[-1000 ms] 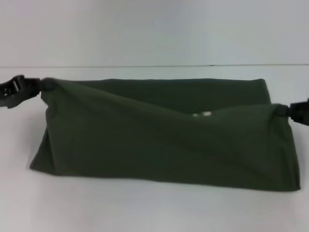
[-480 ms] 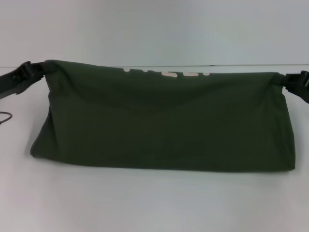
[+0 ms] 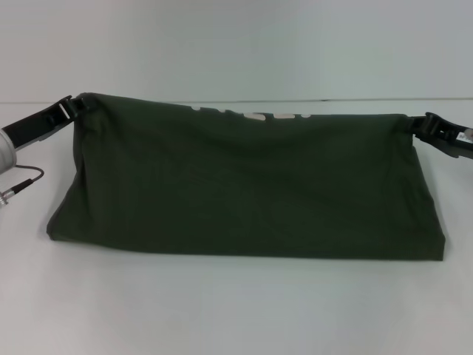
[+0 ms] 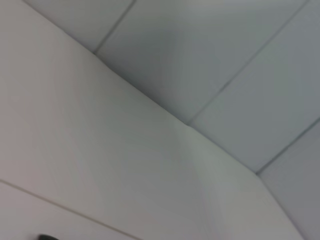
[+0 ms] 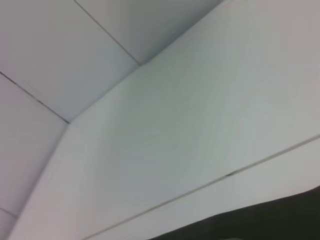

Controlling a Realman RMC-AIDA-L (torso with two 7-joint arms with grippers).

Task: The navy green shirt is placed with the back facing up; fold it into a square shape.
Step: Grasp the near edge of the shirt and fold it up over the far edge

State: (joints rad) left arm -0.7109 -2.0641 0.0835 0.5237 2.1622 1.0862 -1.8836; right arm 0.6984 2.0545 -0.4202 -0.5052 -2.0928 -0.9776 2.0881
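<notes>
Pale print (image 3: 251, 115) along shirt (image 3: 244, 185) top fold unreadable; both arms cut off at head-view edges.

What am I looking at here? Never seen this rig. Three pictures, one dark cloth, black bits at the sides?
It is a two-armed robot folding a garment. The wide picture comes from a camera on its head, looking forward and down at a white table. The dark olive cloth is the navy green shirt. Its near edge rests on the table, while its far edge is lifted and stretched into a straight line between the two arms. Pale print shows along that raised edge.

The black parts are the grippers. The left gripper pinches the shirt's upper left corner, and the right gripper pinches the upper right corner.

The other two pictures come from cameras on the wrists. Both mostly show blank pale panels with seams; a dark strip at the edge of the right wrist picture may be the shirt.
</notes>
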